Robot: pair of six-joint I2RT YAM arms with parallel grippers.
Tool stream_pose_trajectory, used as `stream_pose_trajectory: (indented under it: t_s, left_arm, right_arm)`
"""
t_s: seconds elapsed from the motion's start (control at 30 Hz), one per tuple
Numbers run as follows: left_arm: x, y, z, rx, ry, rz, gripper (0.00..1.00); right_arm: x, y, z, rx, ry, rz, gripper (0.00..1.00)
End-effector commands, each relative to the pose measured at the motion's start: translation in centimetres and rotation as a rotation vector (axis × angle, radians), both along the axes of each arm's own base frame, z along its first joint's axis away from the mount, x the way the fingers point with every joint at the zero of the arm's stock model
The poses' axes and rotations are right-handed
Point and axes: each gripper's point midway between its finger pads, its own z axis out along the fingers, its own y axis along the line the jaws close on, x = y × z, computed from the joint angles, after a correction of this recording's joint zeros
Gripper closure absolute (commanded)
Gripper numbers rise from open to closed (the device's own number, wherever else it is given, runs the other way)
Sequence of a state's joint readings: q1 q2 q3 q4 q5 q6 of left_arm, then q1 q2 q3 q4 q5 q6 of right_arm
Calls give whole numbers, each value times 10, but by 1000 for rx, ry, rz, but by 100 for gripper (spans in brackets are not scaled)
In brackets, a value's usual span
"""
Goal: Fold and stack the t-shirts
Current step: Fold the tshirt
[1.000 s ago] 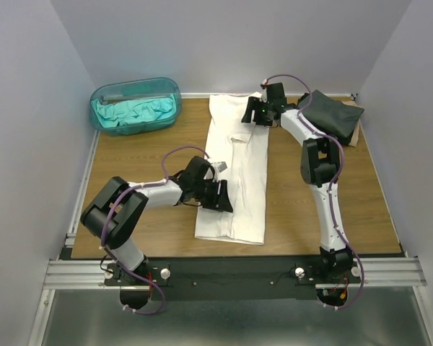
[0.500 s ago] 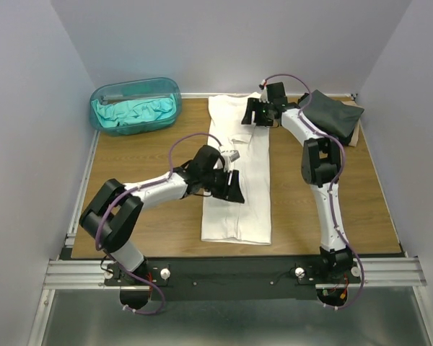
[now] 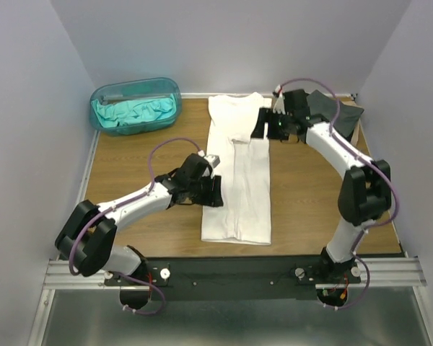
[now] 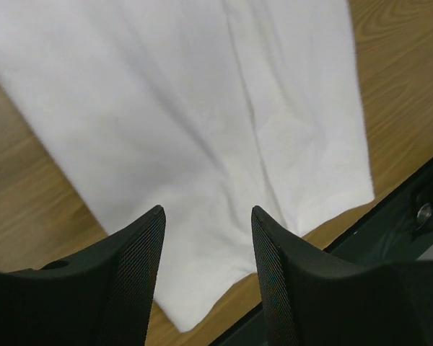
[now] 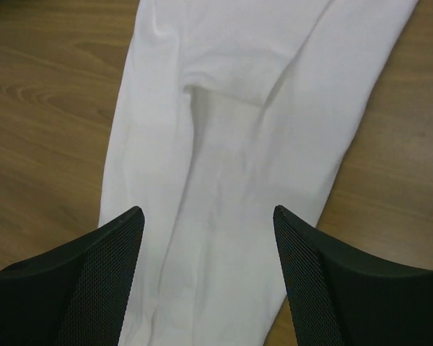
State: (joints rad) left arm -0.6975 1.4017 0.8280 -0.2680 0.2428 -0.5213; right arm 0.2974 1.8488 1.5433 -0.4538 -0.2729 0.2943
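White t-shirt [image 3: 238, 180] flat down the middle of the table [image 3: 137, 173], folded lengthwise into a long narrow strip. Left gripper [image 4: 208, 216] over its left edge toward the near hem, jaws parted, holding nothing. Right gripper [image 5: 206, 213] over the far end by the sleeve fold, jaws wider apart (likewise empty). Teal t-shirt [image 3: 133, 112] bunched in the tub [image 3: 101, 94] at far left; dark folded t-shirt [image 3: 348, 115] at far right.

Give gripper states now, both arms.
Left gripper: open, holding nothing, above the white t-shirt.
Right gripper: open, holding nothing, above the same shirt's far end.
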Motion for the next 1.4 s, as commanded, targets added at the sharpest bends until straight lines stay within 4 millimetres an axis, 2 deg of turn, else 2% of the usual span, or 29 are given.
stream_pose_trajectory:
  t_s: [0.0,0.07,0.1,0.13,0.17,0.3,0.37,0.53,0.7,0.83,1.2,1.37]
  left_arm:
    - [-16,31,-8,66,40,89,41]
    - [-22,35,-11,74,56,101,41]
    - [-26,39,-13,76,68,114,41]
    - [-28,40,-14,76,78,115,41]
    - [-33,43,-17,78,98,124,41]
    - [-46,49,-25,80,142,136,41]
    - [-50,50,-26,72,156,133,41]
    - [-61,48,-31,38,196,134,41]
    - [-72,47,-39,17,240,120,41]
    - [-78,48,-46,16,264,111,41]
    - [-96,50,-62,7,332,83,42]
    - [-100,51,-62,0,340,87,46]
  right_arm:
    - [-87,-10,-55,-49,209,-30,21]
    - [-121,-16,-67,-48,267,-42,21]
    - [-136,-15,-68,-32,291,-57,21]
    - [-149,-16,-58,-13,281,-59,22]
    - [-180,-17,-75,-17,360,-62,23]
    - [-241,-17,-86,-13,481,-59,27]
    - [-266,-19,-92,-15,527,-68,31]
    - [-303,-30,-102,-26,607,-91,43]
    - [-322,-32,-108,-24,654,-96,50]
    - [-333,-31,-113,-38,675,-94,50]
    - [-351,-20,-129,-66,711,-69,52]
    - [-349,-19,-137,-91,702,-69,52]
